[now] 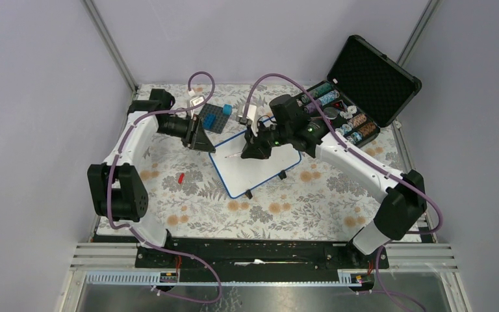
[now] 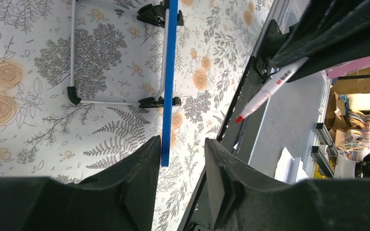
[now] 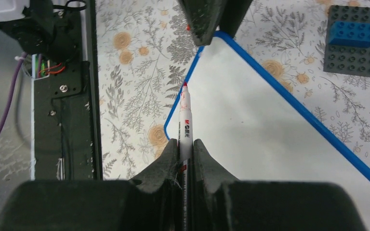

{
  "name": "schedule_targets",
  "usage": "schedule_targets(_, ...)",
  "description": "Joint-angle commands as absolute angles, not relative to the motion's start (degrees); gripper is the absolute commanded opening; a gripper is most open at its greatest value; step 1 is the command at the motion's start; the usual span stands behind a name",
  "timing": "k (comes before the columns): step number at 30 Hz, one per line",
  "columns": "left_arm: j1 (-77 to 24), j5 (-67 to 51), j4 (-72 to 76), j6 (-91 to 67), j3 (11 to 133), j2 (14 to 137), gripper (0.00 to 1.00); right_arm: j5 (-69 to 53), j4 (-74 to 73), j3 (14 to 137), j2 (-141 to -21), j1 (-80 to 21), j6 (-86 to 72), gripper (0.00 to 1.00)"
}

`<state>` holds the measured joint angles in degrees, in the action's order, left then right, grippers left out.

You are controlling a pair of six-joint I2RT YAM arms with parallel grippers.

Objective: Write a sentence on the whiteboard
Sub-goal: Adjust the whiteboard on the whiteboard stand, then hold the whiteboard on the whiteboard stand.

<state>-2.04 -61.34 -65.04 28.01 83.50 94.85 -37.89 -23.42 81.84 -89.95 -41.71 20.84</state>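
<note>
The whiteboard (image 1: 260, 170) with its blue rim lies tilted in the middle of the table on its black feet. Its white face (image 3: 270, 144) is blank; no red sentence shows. My right gripper (image 1: 250, 154) is shut on a white marker (image 3: 185, 125). The marker's red tip (image 3: 184, 85) is in front of the board's white face, near the left rim; it does not touch. My left gripper (image 2: 183, 144) is open at the board's far left corner. The blue rim (image 2: 168, 72), seen edge-on, sits between the jaws against the left finger. The marker also shows in the left wrist view (image 2: 270, 89).
A dark grey studded baseplate (image 1: 216, 119) with blue bricks stands behind the board. An open black case (image 1: 357, 97) holding reels is at the back right. A small red cap (image 1: 180, 177) lies on the flowered cloth left of the board.
</note>
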Motion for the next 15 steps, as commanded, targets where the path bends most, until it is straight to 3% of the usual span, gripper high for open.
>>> schedule_targets(1, -2.39, -64.9, -62.41, 27.69, 82.84, 93.71, 0.4, -34.41, -16.18, 83.6, -91.71, -42.33, 17.12, 0.0)
schedule_targets(11, -2.46, -65.47, -64.19, 29.46, 86.01, 98.02, 0.15, -32.62, -13.77, 81.85, -92.67, -42.31, 17.45, 0.0)
schedule_targets(15, -2.46, -65.58, -65.55, 30.89, 85.94, 98.75, 0.19, -34.66, -13.87, 81.78, -93.36, -42.29, 17.75, 0.0)
